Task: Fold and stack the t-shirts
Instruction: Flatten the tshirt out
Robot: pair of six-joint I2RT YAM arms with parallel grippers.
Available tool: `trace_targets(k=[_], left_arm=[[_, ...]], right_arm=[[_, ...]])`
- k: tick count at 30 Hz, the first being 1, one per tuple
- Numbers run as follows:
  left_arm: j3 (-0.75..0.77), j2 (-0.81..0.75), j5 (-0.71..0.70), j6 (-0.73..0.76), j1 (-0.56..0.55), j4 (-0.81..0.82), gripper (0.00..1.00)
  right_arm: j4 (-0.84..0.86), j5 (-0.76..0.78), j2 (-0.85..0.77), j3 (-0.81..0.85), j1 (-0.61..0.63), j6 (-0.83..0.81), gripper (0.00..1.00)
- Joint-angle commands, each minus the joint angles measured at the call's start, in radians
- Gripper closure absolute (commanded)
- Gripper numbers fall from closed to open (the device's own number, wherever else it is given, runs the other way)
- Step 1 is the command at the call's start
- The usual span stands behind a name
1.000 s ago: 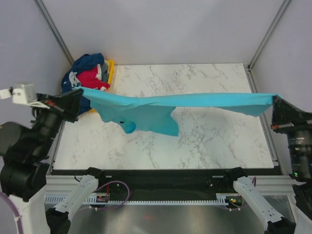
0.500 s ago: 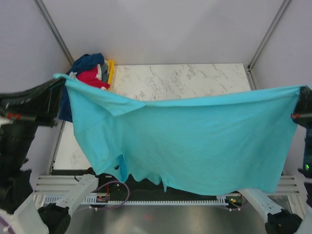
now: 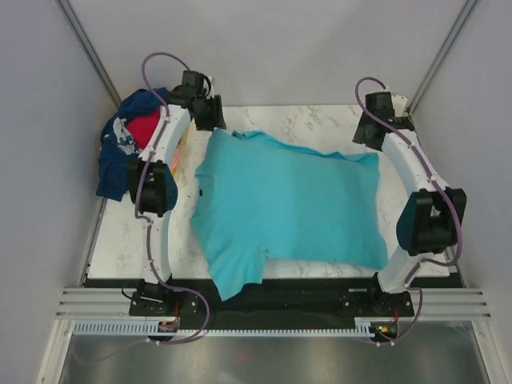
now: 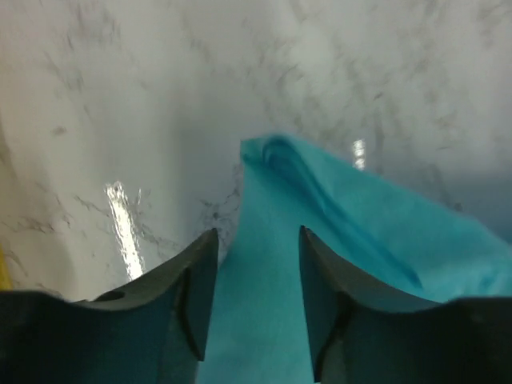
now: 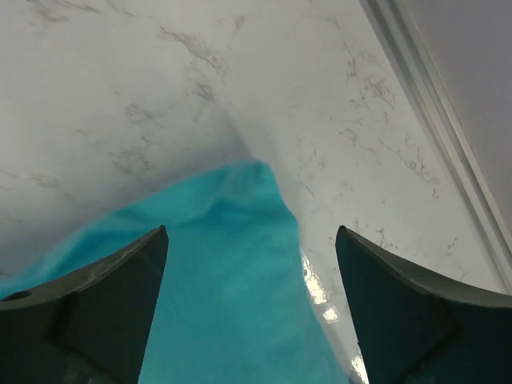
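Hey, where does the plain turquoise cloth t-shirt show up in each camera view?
Top external: the plain turquoise cloth t-shirt lies spread flat across the middle of the table.
Left wrist: one corner sits lower centre and right, running between the left fingers.
Right wrist: one corner sits bottom centre, between the right fingers.
Shared landmark: the white marble tabletop shows under it in all three.

Several t-shirts (image 3: pixel 288 204), two arms (image 3: pixel 154 186)

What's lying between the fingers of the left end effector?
A corner of the teal t-shirt, lying on the marble table. The left wrist view shows it in the open gap of the left end effector.
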Motion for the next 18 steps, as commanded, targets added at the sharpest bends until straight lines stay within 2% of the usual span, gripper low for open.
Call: trace_targets(k=[1,4,5,6,10,12,13,14,18], left_arm=[[0.184,0.065,-0.011,0.011,0.025,-0.274,0.43],[0.086,-0.002,-0.052,-0.017,0.025,-0.241,0.19],[0.030,-0.024,-0.061,-0.023,0.024,-0.233,0.03],[0.000,-0.051,-0.073,-0.032,0.021,-0.216,0.01],[-0.199,-0.200,-0.118,-0.073,0.007,-0.141,0.00],[-0.386,-0.308,-0.135,-0.112,0.004,-0.085,0.01],[-0.461,-0.349,-0.138,-0.151,0.002,0.007,0.01],[-0.609,-0.383,-0.133,-0.173,0.001,0.053,0.01],[-0.907,-0.539,-0.140,-0.294,-0.028,0.176,0.06]], right_arm=[[0.034,-0.136,0.078,0.079,-0.066,-0.021,0.02],[0.069,-0.174,0.089,0.045,-0.067,-0.041,0.02],[0.094,-0.181,0.072,0.012,-0.066,-0.039,0.02],[0.108,-0.195,0.063,-0.009,-0.067,-0.038,0.02],[0.185,-0.306,0.003,-0.131,-0.066,-0.027,0.02],[0.241,-0.387,0.000,-0.199,-0.067,-0.020,0.02],[0.269,-0.410,0.004,-0.216,-0.067,-0.010,0.02],[0.278,-0.454,0.021,-0.245,-0.067,-0.009,0.02],[0.300,-0.537,0.044,-0.321,-0.067,0.004,0.02]])
